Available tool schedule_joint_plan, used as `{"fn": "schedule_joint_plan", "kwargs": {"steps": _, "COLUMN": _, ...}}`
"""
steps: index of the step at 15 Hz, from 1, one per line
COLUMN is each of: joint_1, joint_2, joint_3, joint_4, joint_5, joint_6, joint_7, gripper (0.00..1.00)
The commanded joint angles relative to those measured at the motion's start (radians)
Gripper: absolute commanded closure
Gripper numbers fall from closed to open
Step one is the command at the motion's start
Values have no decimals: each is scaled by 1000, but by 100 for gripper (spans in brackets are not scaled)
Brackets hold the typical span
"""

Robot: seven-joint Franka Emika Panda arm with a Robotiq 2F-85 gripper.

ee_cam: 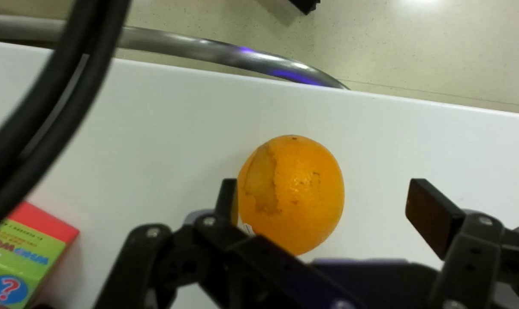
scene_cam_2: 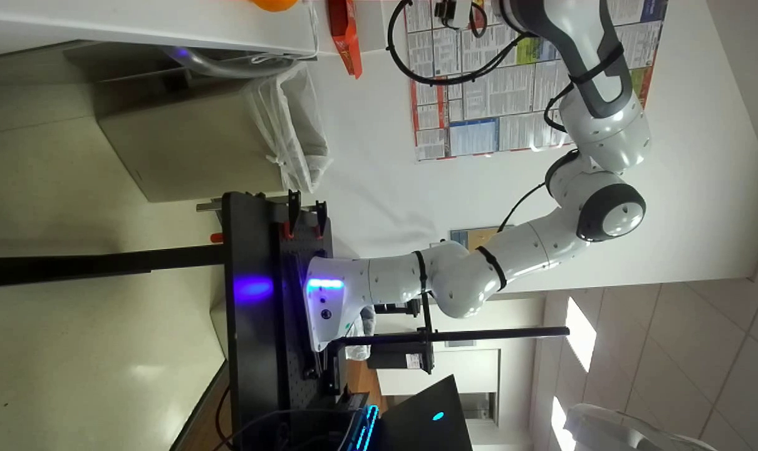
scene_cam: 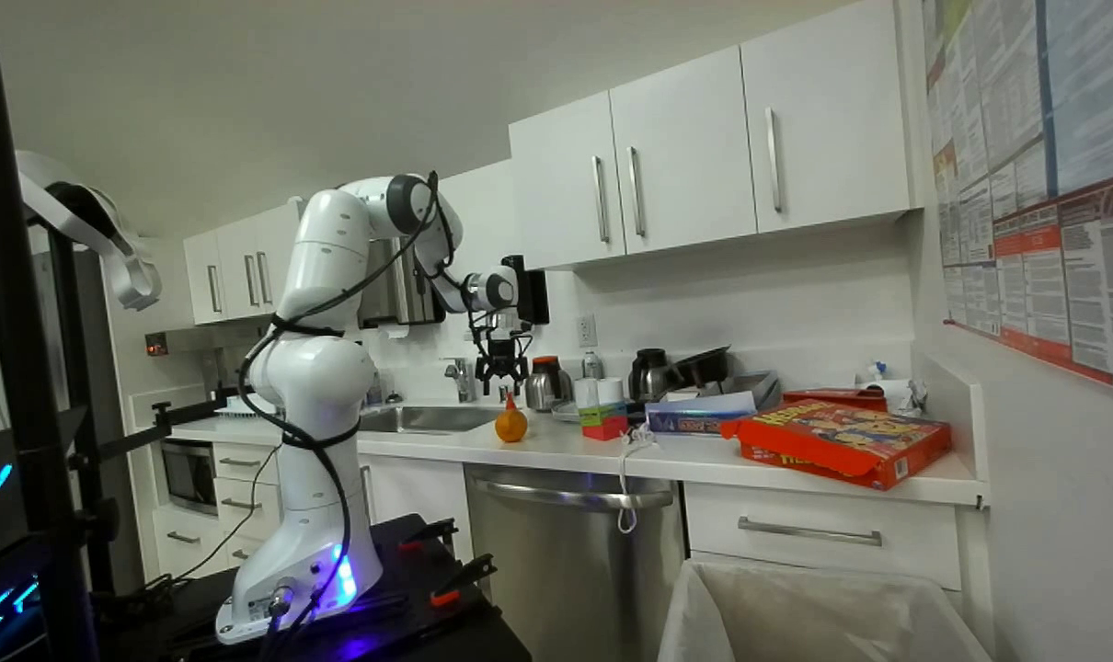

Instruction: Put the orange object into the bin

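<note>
My gripper (scene_cam: 502, 384) points straight down above the white countertop (ee_cam: 392, 133), because from there its fingers (ee_cam: 437, 214) can straddle a round fruit lying loose. They stand well apart with nothing gripped. The orange (ee_cam: 296, 193) rests on the countertop near its front edge, and in an exterior view the fingertips (scene_cam: 484, 379) look higher than the fruit's top, so I take this as the approach, with the grasp not yet made. In the wrist view the orange sits off-centre, partly hidden by one finger and apart from the other; I judge that I need a small sideways correction before lowering, or the near finger may press the peel and set it rolling toward the drop. A red-and-green carton (ee_cam: 28, 249) is off to one side, outside my grip's span, so it shouldn't hinder me. The waste bin (scene_cam_2: 185, 138) stands on the floor (scene_cam_2: 103, 351), mouth up, its plastic liner (scene_cam: 823, 616) draped over the edge, which should let me release the orange from above without reaching inside.
</note>
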State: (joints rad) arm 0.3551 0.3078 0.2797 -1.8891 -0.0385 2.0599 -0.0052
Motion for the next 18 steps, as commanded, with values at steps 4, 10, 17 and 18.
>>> {"fn": "schedule_joint_plan", "kwargs": {"steps": 4, "joint_1": 34, "joint_2": 32, "joint_3": -17, "joint_4": 84, "joint_5": -45, "joint_6": -40, "joint_7": 166, "gripper": 0}}
{"fn": "schedule_joint_plan", "kwargs": {"steps": 10, "joint_1": 54, "joint_2": 63, "joint_3": -33, "joint_4": 110, "joint_5": -74, "joint_6": -49, "joint_7": 300, "gripper": 0}}
{"fn": "schedule_joint_plan", "kwargs": {"steps": 17, "joint_1": 43, "joint_2": 82, "joint_3": -24, "joint_4": 116, "joint_5": -47, "joint_6": -56, "joint_7": 268, "gripper": 0}}
{"fn": "schedule_joint_plan", "kwargs": {"steps": 18, "joint_1": 44, "joint_2": 83, "joint_3": -24, "joint_4": 115, "joint_5": -48, "joint_6": -55, "joint_7": 268, "gripper": 0}}
